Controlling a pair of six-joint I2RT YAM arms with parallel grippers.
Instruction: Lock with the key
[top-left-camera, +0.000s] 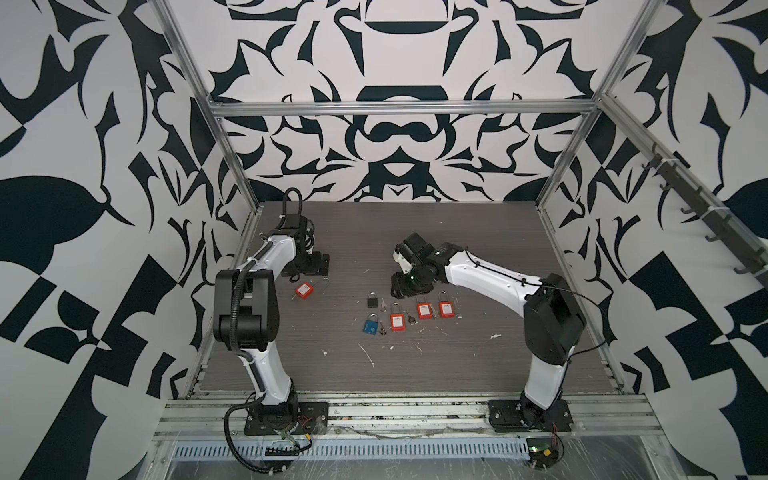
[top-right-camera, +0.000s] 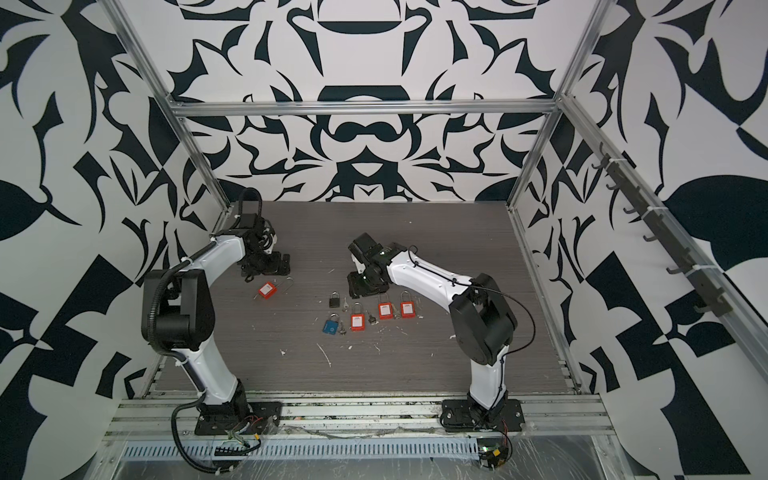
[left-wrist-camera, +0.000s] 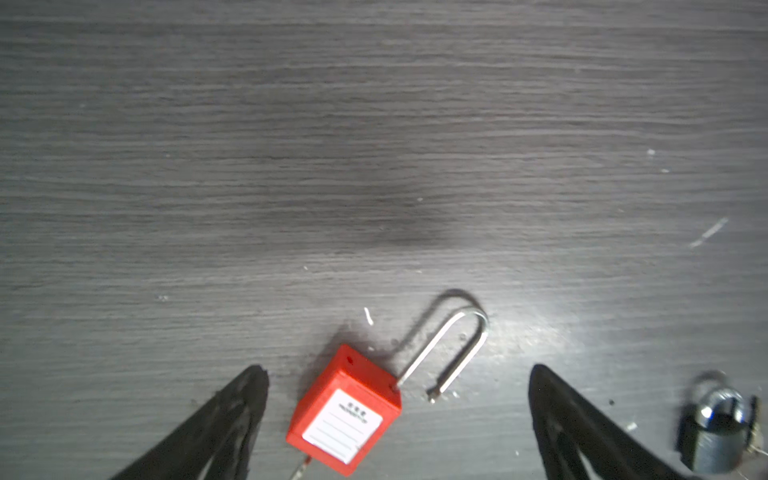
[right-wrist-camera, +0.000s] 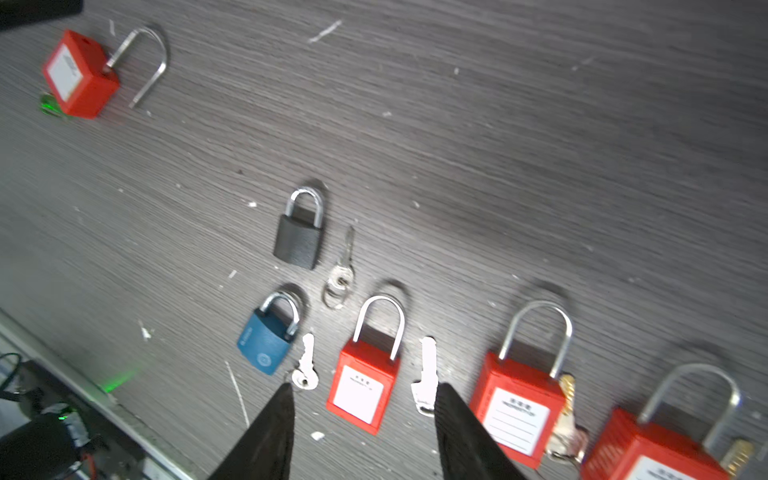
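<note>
A red padlock (left-wrist-camera: 345, 411) lies apart on the grey table with its long shackle (left-wrist-camera: 453, 345) swung open. A key (left-wrist-camera: 301, 469) sticks out of its underside. My left gripper (left-wrist-camera: 399, 368) hovers over it, open, with a finger on either side and not touching. In both top views the padlock (top-left-camera: 304, 290) (top-right-camera: 267, 289) lies just in front of the left gripper (top-left-camera: 307, 264). My right gripper (right-wrist-camera: 365, 386) is open and empty above a row of other locks, near the table's middle (top-left-camera: 401, 286).
A black padlock (right-wrist-camera: 299, 241), a blue padlock (right-wrist-camera: 266, 345) and three red padlocks (right-wrist-camera: 365, 386) (right-wrist-camera: 519, 411) (right-wrist-camera: 656, 449), all with shackles shut, lie in a group with loose keys (right-wrist-camera: 343, 266) (right-wrist-camera: 426, 374) beside them. White scraps dot the table (top-left-camera: 457, 232).
</note>
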